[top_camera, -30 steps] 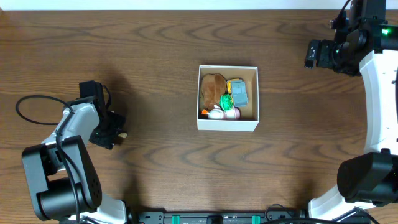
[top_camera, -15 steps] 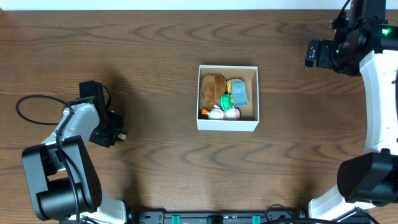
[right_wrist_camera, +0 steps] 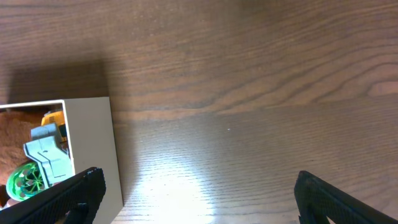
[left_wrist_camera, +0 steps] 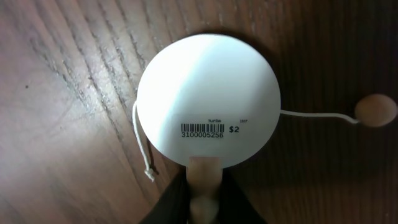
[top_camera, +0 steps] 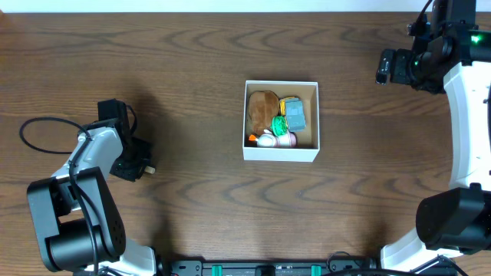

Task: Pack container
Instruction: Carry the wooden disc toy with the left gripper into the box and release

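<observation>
Unmoved, well left of container (top_camera: pixel 281 154): left gripper (top_camera: pixel 138 166); right side unchanged. Clamped on handle (left_wrist_camera: pixel 205 171) of white disc toy (left_wrist_camera: pixel 208 99), string and bead (left_wrist_camera: pixel 375 110) trailing. Right gripper (right_wrist_camera: pixel 199 183) spread wide, empty, off container's far right corner. Likely fetch step. Next calls for carrying toy over container wall, releasing beside packed toys (top_camera: pixel 276 119).

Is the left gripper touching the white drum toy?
Touching. In the left wrist view the left gripper pinches the white drum toy by its wooden handle, no gap showing.
</observation>
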You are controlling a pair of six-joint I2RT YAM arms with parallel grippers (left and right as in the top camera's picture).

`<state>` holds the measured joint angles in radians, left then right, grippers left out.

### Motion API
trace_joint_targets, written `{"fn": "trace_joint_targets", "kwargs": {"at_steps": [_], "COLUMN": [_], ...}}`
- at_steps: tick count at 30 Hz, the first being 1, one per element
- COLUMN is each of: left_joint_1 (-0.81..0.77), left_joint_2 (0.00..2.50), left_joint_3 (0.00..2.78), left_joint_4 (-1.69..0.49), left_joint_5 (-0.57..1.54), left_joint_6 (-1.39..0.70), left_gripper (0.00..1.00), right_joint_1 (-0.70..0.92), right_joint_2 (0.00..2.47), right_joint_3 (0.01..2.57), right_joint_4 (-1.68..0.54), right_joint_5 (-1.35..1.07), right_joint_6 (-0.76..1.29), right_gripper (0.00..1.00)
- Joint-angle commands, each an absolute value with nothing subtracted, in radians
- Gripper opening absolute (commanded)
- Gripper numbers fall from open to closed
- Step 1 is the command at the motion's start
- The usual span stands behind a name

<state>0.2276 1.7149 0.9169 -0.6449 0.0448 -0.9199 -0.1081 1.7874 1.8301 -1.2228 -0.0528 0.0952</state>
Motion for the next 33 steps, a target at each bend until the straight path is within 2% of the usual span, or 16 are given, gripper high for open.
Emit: {"fn": "trace_joint_targets", "kwargs": {"at_steps": [1,6,12,21,29,33], "left_joint_1": [0.233,0.228,0.152,-0.151,-0.422,-0.498], "left_joint_2": [1.718,1.700,1.629,1.584,1.609,1.660], "left_joint_3": [0.921,0.975,1.104,1.337,1.353,1.353], "left_joint_4": [-0.645,-0.646,-0.650,-0.632,-0.543,-0.531], "left_joint_5": [0.026,0.047,0.050,0.047,0.047,0.048], "left_joint_6": [-0.918,-0.882,-0.718,-0.296,-0.094,-0.060], "left_gripper": [0.08,0.06,0.06,0.06,0.06,0.06], "right_joint_1": [-0.107,-0.107,-0.107,-0.107,-0.107,-0.107], "right_joint_2": [1.786,1.786,1.786,1.786,1.786,1.786], "right_joint_3": [1.839,1.839,1.839,1.839,1.839,1.839], "right_joint_4": [-1.223,-1.223,-1.222,-1.222,-1.223,-1.223], "right_joint_5": [-0.053,-0.052,-0.052,-0.052,-0.053,-0.052], "right_joint_6": [0.092,0.092,0.092,0.093,0.093,0.093], "right_gripper": [0.99,0.99,0.99,0.99,0.99,0.99]}}
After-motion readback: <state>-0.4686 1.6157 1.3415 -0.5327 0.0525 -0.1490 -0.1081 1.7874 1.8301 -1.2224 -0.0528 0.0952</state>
